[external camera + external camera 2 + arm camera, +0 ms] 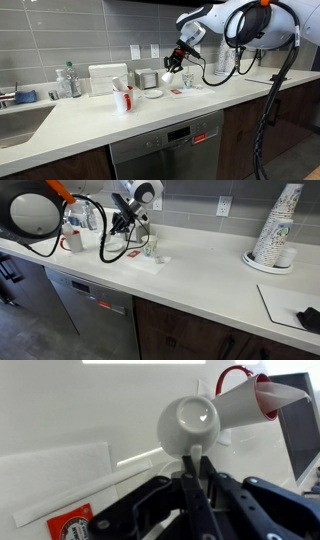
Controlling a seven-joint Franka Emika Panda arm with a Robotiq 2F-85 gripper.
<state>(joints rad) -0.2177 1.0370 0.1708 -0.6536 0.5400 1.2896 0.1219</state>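
The pincer [194, 458] is nearly shut, its two dark fingers pinched on a thin part at the edge of a white mug [190, 422]. Whether that part is the handle or the rim I cannot tell. In an exterior view the mug [171, 70] hangs in the pincer [176, 60] clear of the desk [90, 120], close to the tiled back wall [60, 35].

Just below and beside the mug stands a patterned paper cup [187, 80], with a red packet [176, 91] lying next to it. In an exterior view the paper cup [150, 247] sits at the back of a white napkin [152, 262], to the right of the pincer [137, 225].

The front edge of the desk is well apart from the mug. A broad bare stretch of desk [210, 275] runs from the napkin to a stack of paper cups [275, 228] standing on a plate [266, 266].

To the other side, a small white dish [153, 94] lies near the paper cup. Farther on, a white cup with a red handle holds white pieces standing upright, and a sink [20, 120] lies at the far end.
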